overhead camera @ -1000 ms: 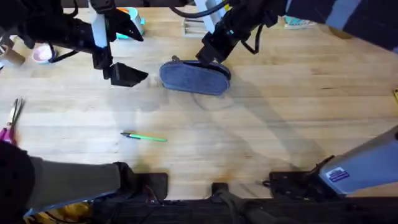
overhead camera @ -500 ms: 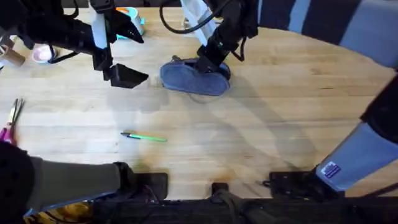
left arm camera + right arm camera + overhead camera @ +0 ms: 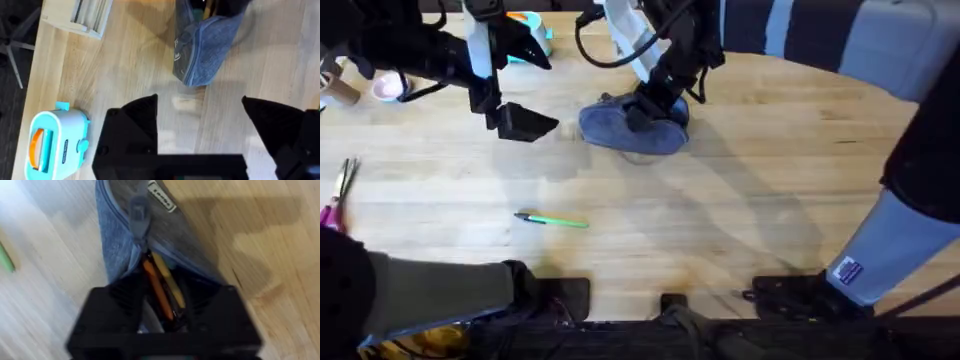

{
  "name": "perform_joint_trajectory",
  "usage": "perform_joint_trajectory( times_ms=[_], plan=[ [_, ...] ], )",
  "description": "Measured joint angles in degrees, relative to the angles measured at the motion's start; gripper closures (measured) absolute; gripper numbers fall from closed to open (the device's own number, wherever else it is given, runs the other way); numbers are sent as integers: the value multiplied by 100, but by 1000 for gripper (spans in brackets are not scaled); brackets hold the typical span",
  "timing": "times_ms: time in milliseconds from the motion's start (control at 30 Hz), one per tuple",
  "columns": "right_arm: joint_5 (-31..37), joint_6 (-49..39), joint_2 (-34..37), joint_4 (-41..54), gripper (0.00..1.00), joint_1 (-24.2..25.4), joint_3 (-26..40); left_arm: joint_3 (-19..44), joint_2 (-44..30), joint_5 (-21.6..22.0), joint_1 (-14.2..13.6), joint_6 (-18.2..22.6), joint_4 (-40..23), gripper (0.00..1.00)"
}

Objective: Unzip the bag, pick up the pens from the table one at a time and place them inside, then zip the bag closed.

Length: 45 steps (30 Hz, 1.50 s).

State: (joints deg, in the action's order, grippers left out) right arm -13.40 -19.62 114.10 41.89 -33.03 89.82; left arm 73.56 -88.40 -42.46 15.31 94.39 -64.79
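Note:
The blue-grey bag (image 3: 620,130) lies on the table (image 3: 740,200) at the back middle. My right gripper (image 3: 650,105) is down on the bag's right half. In the right wrist view the bag (image 3: 117,245) gapes open along its zip, the zip pull (image 3: 138,210) lies at the far end, and an orange pen (image 3: 156,287) and a yellow pen (image 3: 170,282) lie inside, right at the gripper. My left gripper (image 3: 527,121) hovers open and empty just left of the bag (image 3: 202,50). A green pen (image 3: 554,221) lies alone nearer the front.
A teal toy toaster (image 3: 528,30) and a white slatted rack (image 3: 632,42) stand at the back. Pink-handled scissors (image 3: 336,192) lie at the left edge, and a small pink cup (image 3: 388,88) sits at the back left. The wood to the right is bare.
My right arm has moved down, bringing its gripper lower onto the bag's right half. The left arm, the bag and the green pen have stayed put.

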Motion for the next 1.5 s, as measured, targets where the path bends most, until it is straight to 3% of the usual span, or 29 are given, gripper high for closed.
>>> perform_joint_trajectory(
  times_ms=[67, 100, 133, 633, 1133, 1333, 1467, 1500],
  plan=[
    [3, -22, 0, 15, 345, -18, 0, 0, 0, 0, 0, 0, 1, 7],
    [6, -76, 2, 37, 23, -19, 0, 0, 0, 0, 0, 0, -1, 8],
    [6, -81, 0, 34, 8, -19, 0, 0, 2, 0, 0, 0, -1, 7],
    [5, -95, -88, 67, 3, -16, -1, 0, 0, 67, 0, 13, -93, 7],
    [-3, -76, -1968, 87, 4, 248, -2, 0, 525, 746, 0, 20, -923, 7],
    [-118, 121, -2318, 343, 4, 246, -2, 0, 891, 814, 0, 20, -912, 8],
    [-419, 299, -2321, 700, 4, 154, -2, 0, 971, 1103, 19, 7, -845, 7],
    [-473, 427, -2323, 806, 5, -131, -2, 0, 970, 1252, 193, -19, -793, 7]
  ],
)
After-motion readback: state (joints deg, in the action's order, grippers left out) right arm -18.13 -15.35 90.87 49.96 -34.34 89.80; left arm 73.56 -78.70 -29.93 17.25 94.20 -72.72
